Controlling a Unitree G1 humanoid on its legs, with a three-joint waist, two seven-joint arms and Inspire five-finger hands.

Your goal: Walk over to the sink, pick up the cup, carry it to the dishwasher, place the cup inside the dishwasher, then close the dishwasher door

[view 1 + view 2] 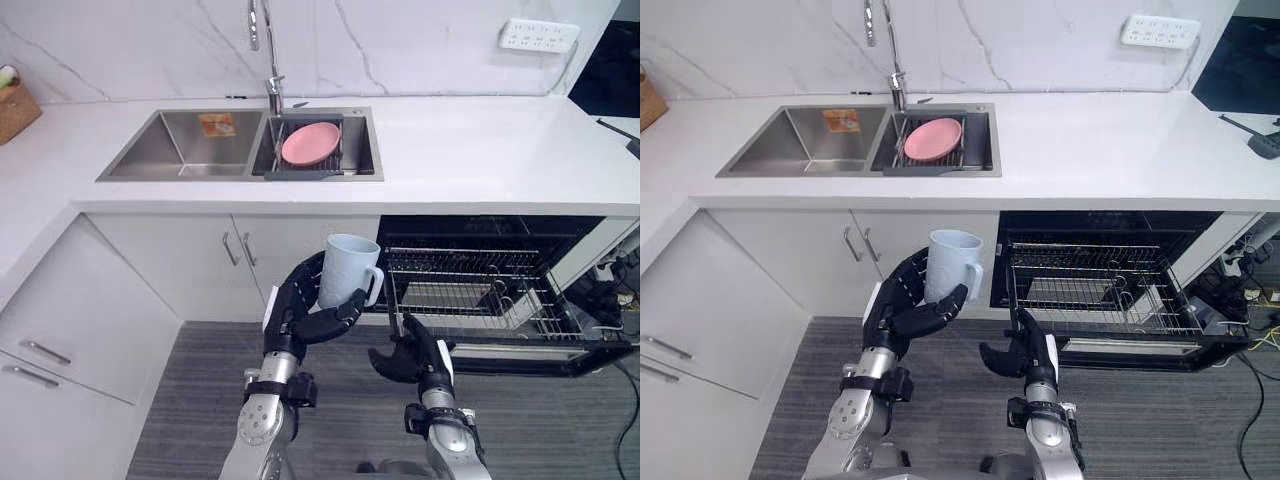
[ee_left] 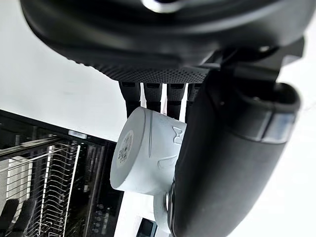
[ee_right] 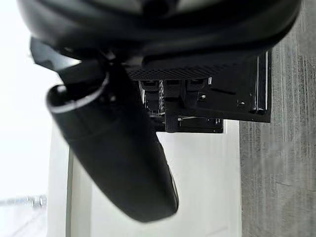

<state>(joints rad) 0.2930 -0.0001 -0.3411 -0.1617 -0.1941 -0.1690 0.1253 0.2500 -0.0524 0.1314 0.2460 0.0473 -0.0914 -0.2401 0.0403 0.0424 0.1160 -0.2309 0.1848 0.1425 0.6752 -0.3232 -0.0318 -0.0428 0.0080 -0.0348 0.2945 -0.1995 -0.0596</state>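
The left robot hand (image 1: 298, 312) is gripping the pale blue cup (image 1: 346, 266) upright, its fingers leaving the cup's base in view, just beside the open dishwasher (image 1: 470, 290). The right robot hand (image 1: 408, 356) is hanging loosely open, holding nothing and covering the near corner of the lowered door (image 1: 540, 358).

no print can be read anywhere. an orange-and-white sticker (image 1: 217, 124) sits inside the sink's left basin (image 1: 140, 158), its print too small to make out. a round label (image 2: 125, 146) is stuck to the base of the pale blue cup (image 2: 155, 148), its marks blurred and illegible.
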